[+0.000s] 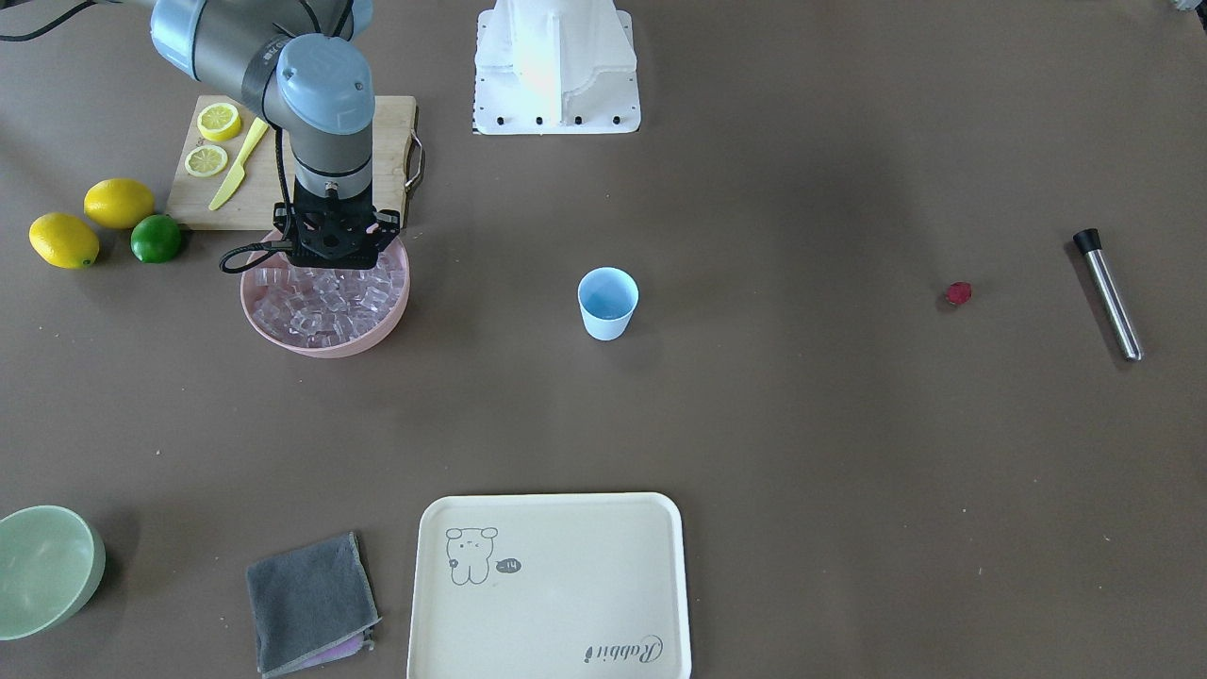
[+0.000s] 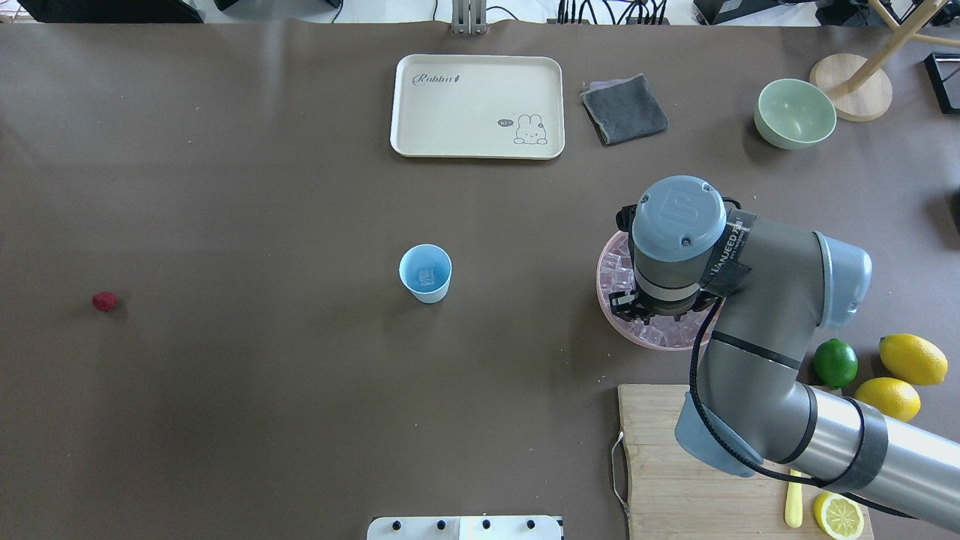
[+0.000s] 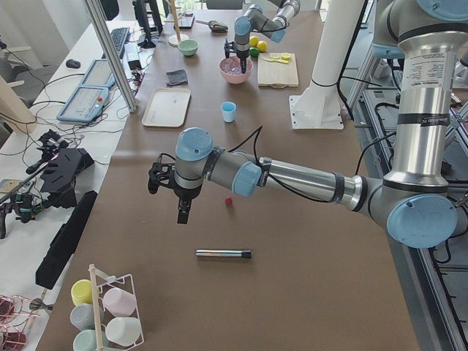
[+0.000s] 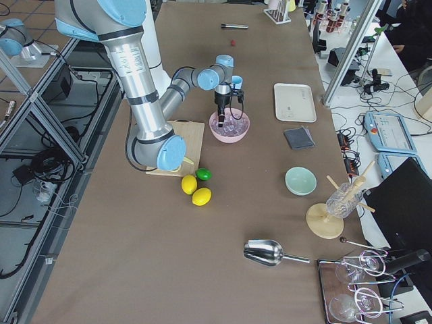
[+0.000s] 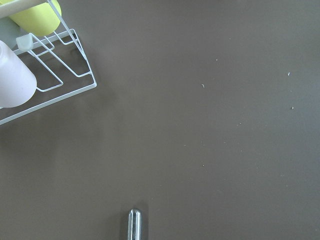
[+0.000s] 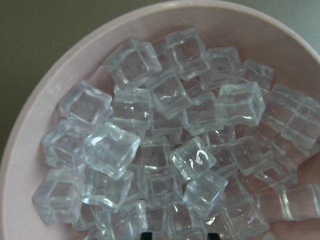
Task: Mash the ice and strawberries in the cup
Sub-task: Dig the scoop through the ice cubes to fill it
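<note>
The right gripper [image 6: 178, 235], tips spread at the wrist view's bottom edge, hangs over glassy clear ice cubes [image 6: 165, 150] heaped in a smooth round pink bowl [image 6: 30, 150]. Whether the left gripper [image 3: 183, 212] is spread or closed cannot be told.

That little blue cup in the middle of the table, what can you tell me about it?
The cup is a small pale blue tumbler, plastic by its look, handleless and tapering toward its base. It stands upright on the brown table, apart from everything else. From overhead one clear ice cube lies at its bottom. Nothing else touches it.
</note>
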### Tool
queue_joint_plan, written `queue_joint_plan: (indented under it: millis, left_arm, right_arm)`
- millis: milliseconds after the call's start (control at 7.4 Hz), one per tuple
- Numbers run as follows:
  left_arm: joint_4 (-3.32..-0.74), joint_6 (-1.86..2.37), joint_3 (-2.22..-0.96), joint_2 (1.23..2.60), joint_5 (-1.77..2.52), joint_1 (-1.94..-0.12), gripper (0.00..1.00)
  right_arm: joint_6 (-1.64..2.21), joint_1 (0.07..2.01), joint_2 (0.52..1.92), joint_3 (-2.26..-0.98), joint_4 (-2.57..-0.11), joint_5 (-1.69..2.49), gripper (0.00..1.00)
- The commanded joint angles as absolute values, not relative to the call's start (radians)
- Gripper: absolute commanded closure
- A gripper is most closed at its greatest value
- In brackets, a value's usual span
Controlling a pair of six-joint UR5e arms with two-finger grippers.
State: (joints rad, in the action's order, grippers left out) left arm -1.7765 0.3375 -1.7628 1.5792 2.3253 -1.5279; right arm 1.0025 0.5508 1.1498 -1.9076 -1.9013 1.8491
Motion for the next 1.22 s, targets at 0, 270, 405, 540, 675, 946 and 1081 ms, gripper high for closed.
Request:
queue_joint_plan:
  millis: [0,270,405,540,675,946,1081]
  left_arm:
    - [-1.776,0.337,-1.764,1.578,2.324,-1.528,0.01]
    - [-1.776,0.337,-1.763,1.578,2.324,-1.528,0.01]
    - [-1.776,0.337,-1.763,1.578,2.324,-1.528,0.01]
    - [-1.776,0.337,-1.763,1.580,2.324,-1.528,0.01]
    - [-1.776,0.337,-1.761,1.580,2.325,-1.528,0.01]
    - [-1.776,0.337,-1.764,1.580,2.325,-1.528,0.01]
    - [-1.776,0.337,-1.764,1.580,2.324,-1.528,0.01]
  right_arm:
    - [0.993,0.571,1.146,-1.914,-1.905,1.853,0.55]
    - [0.977,0.568,1.146,-1.910,-1.905,1.852,0.55]
    - [0.979,0.566,1.149,-1.911,-1.905,1.852,0.55]
    - [0.985,0.554,1.147,-1.910,-1.905,1.850,0.55]
    - [0.991,0.560,1.146,-1.919,-1.910,1.856,0.55]
    - [0.991,0.554,1.157,-1.911,-1.911,1.848,0.56]
    - [0.991,0.552,1.157,-1.908,-1.914,1.842,0.56]
